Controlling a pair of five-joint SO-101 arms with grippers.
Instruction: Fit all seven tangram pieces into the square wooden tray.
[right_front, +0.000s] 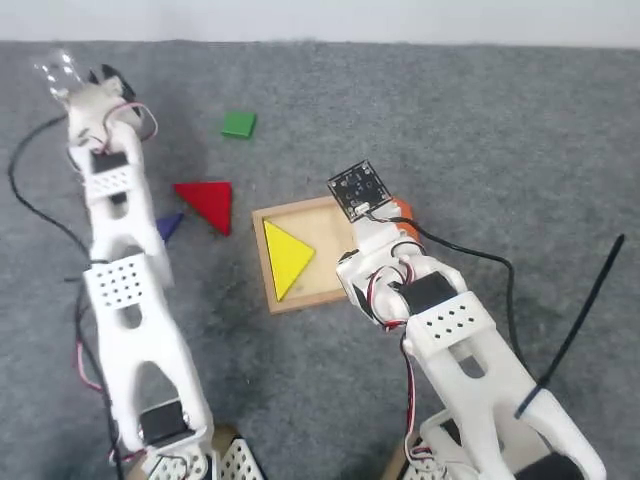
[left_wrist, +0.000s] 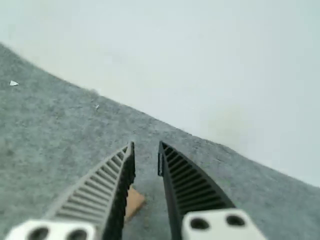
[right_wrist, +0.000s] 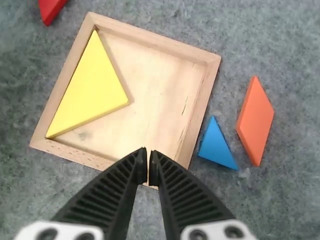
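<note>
Plainly one piece is home: the yellow triangle (right_front: 285, 258) lies flat in the left half of the square wooden tray (right_front: 322, 236), which sits at the centre of the high view on the grey desk (right_front: 500, 140). The right tool (right_wrist: 148, 156) hangs over the tray's rim, jaws pressed together with nothing between them. Just outside the tray wall lie a blue triangle (right_wrist: 216, 145) and, near it but not touching, an orange parallelogram (right_wrist: 255, 120). In the high view a red triangle (right_front: 207, 203) lies left of the tray, a green square (right_front: 239, 124) sits higher up and left of centre, and a small dark blue piece (right_front: 168, 225) rests beside the left arm. The left tool (left_wrist: 146, 150), at the upper left of the high view, has its jaws slightly spread and holds nothing. A tan scrap glimpsed between them may be a piece on the desk, though I cannot tell which. The step in hand looks like fetching the next piece, probably the tan one by the left tool. To do it well, spread the jaws before descending, centre them over the piece, pinch across two edges, then carry it level. Lower it flat onto the bare wood beside the yellow one, clear of the rim.
</note>
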